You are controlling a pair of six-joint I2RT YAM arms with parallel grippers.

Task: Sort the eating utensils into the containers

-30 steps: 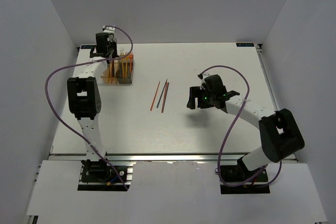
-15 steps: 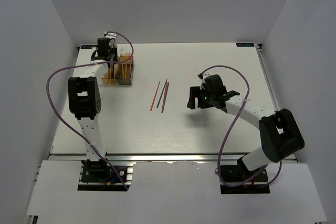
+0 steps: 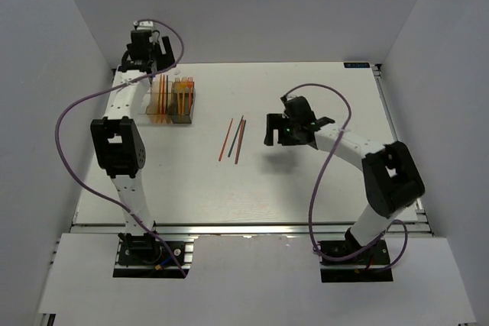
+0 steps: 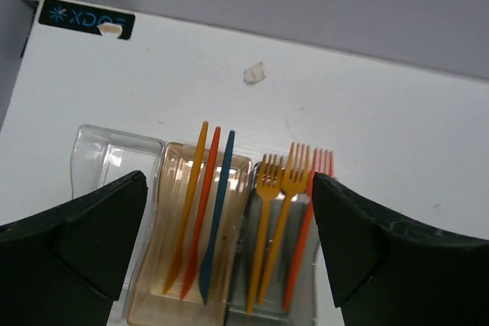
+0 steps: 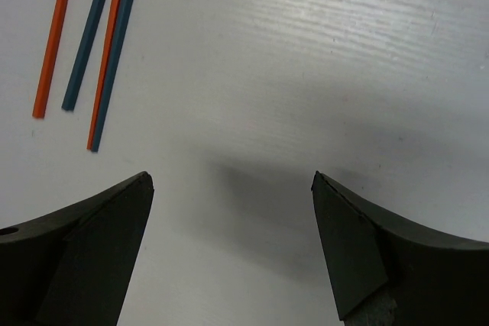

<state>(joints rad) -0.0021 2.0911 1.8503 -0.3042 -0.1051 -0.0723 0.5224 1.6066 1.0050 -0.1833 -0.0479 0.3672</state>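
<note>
The containers (image 3: 173, 99) stand in a row at the back left. In the left wrist view the clear box (image 4: 107, 159) is empty. The tan box (image 4: 157, 280) holds an orange, a red and a blue knife (image 4: 218, 211). The dark grey box (image 4: 302, 295) holds three forks (image 4: 267, 227). My left gripper (image 4: 229, 181) hangs open above them, holding nothing. Several orange and blue sticks (image 3: 233, 140) lie mid-table, and they show up again as sticks (image 5: 95, 43) in the right wrist view. My right gripper (image 3: 270, 132) is open just right of them over bare table.
A purple cable loops off each arm. The left arm (image 3: 118, 146) stands near the left table edge by the wall. A small scrap (image 4: 253, 73) lies on the table behind the containers, close to the back wall.
My left gripper has opened and pulled up and back from the containers. The right gripper has moved left toward the sticks and opened a little wider.
</note>
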